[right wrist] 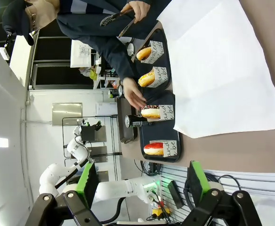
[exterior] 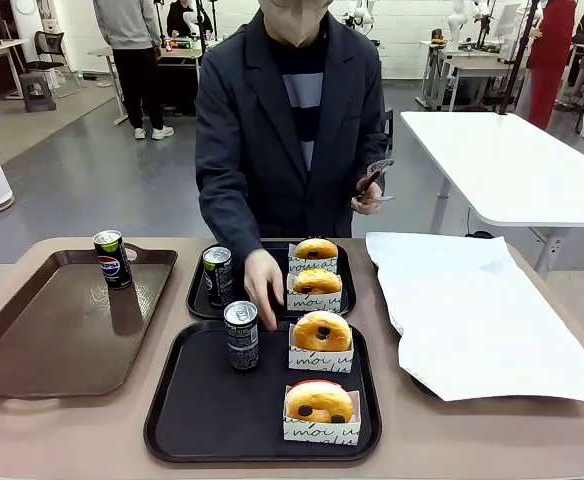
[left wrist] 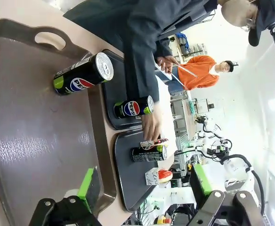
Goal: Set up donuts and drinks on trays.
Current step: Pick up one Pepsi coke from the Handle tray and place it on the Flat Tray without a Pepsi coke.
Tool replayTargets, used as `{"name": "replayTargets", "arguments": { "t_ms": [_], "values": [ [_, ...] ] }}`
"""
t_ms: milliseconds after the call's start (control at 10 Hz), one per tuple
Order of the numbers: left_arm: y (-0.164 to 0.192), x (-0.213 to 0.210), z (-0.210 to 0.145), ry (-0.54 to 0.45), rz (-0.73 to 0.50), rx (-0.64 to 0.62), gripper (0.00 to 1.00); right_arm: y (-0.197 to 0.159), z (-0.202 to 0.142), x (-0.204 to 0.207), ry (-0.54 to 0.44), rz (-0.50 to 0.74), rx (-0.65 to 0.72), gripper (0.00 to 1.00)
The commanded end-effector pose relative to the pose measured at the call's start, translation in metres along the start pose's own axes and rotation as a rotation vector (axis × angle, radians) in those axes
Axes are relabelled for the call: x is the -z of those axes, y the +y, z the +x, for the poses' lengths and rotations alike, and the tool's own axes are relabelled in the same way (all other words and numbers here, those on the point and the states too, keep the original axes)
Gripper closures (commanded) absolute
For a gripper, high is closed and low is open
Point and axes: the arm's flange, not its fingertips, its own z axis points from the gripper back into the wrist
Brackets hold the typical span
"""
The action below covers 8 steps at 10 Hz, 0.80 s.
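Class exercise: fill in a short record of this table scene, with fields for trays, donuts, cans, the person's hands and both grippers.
near black tray: two donuts, one grey-black can
far black tray: two donuts, one black can
brown tray: one Pepsi can, upright
white paper sheet: bare
person's hand: beside the grey-black can
other hand: holds tongs
left gripper: open, short of brown tray
right gripper: open, holding nothing

Near tray point(exterior: 172, 410) holds a can point(exterior: 241, 336) left of two donuts point(exterior: 321, 332) — far tray point(exterior: 197, 295) behind it likewise.
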Motion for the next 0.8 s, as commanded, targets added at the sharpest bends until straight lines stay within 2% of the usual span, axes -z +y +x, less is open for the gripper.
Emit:
{"name": "replayTargets", "arguments": {
  "t_ms": [0, 700],
  "values": [
    [-0.0031, 0.0004, -0.0034, -0.020, -0.018, 0.007, 0.00, 0.0002, 0.0027, 0.0007, -0.007, 0.028, -0.016, 0.00],
    [-0.0031, 0.0004, -0.0034, -0.020, -0.018, 0.007, 0.00, 0.0002, 0.0027, 0.0007, -0.007, 0.028, -0.016, 0.00]
  ]
}}
